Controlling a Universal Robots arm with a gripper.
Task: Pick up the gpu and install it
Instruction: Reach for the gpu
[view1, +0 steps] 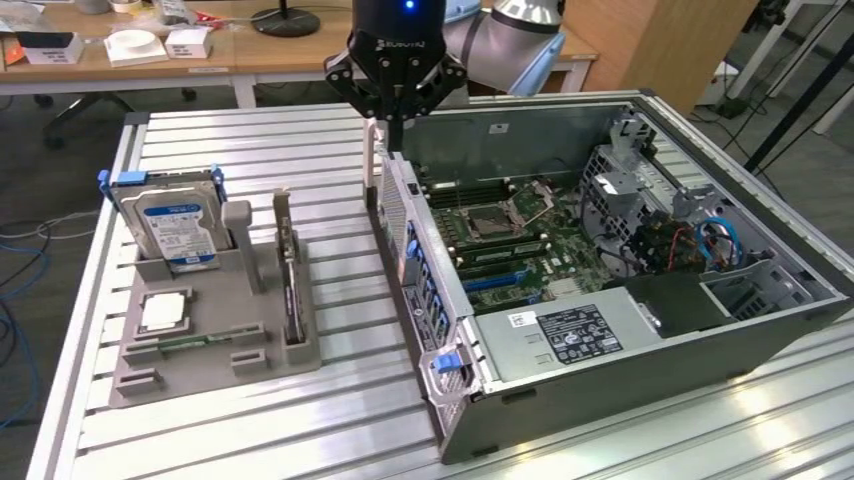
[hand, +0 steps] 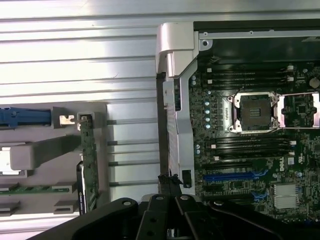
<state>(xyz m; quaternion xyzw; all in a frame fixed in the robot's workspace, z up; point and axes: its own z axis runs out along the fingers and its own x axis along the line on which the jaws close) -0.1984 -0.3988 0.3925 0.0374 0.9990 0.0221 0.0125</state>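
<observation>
The gpu (view1: 286, 268) stands on its edge in a slot of the grey holder (view1: 200, 365), a thin card with a green board; in the wrist view the gpu (hand: 88, 160) is seen edge-on beside the holder's other parts. My gripper (view1: 391, 128) hangs shut with nothing between its fingers, high over the rear wall of the open computer case (view1: 747, 330). It is well apart from the gpu, towards the exterior view's right of it. In the wrist view the gripper (hand: 170, 202) sits above the case's edge, close to the blue expansion slots (hand: 235, 176) on the motherboard (hand: 260, 150).
The holder also carries a blue-labelled hard drive (view1: 174, 225), a square chip (view1: 163, 312) and a memory stick (view1: 187, 343). Inside the case are a power supply (view1: 574, 335) and cables (view1: 714, 240). Everything rests on a slatted metal table (view1: 267, 430), with desks behind.
</observation>
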